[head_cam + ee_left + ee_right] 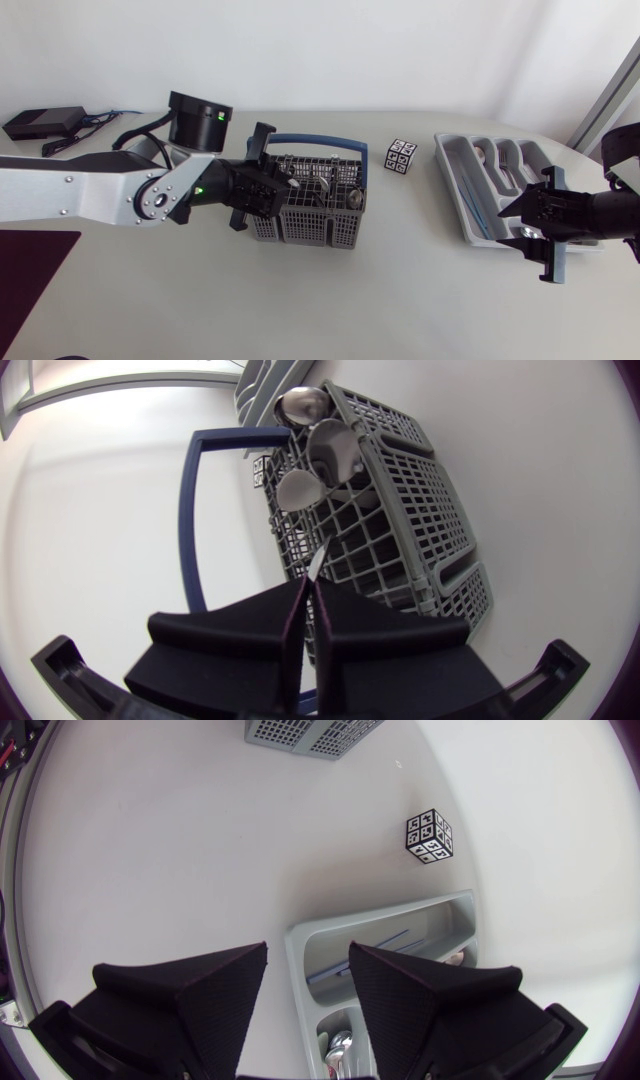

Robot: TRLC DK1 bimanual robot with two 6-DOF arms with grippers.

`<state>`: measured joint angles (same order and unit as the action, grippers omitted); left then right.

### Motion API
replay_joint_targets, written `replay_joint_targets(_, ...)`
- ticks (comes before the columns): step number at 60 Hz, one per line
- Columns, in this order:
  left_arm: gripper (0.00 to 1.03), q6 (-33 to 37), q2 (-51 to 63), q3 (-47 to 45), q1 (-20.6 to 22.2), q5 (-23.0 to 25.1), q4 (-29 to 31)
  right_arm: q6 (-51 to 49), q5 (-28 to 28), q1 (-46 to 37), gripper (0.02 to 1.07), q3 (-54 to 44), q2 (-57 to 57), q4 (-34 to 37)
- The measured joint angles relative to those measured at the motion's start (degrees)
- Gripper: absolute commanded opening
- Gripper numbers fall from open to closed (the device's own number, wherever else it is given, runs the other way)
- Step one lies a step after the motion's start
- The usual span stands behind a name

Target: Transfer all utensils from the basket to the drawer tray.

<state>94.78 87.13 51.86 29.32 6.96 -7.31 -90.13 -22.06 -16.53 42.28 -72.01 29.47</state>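
left gripper clamped shut on thin utensil at edge of basket | spoons inside basket | right gripper wide open, empty, well apart from basket

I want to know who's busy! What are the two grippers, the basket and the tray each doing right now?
left gripper: shut on a thin utensil at the basket.
right gripper: open, empty, above the tray.
basket: upright, spoons inside.
tray: partly filled.

No legible text; the cube seemingly bears only coded marker squares.
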Motion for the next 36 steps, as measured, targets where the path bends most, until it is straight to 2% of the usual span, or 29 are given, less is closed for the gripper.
replay_joint_targets(11, 0.03, -0.02, -3.23, -0.9, 0.0, 0.02, 1.97, 0.17, -0.24, 0.0, 0.63, -0.2, 0.02, 0.02)
replay_joint_targets(36, 0.03, 0.42, -9.53, 0.61, 0.0, 0.79, 11.67, 1.25, -0.66, 2.25, 0.63, -2.62, 3.65, 0.07)
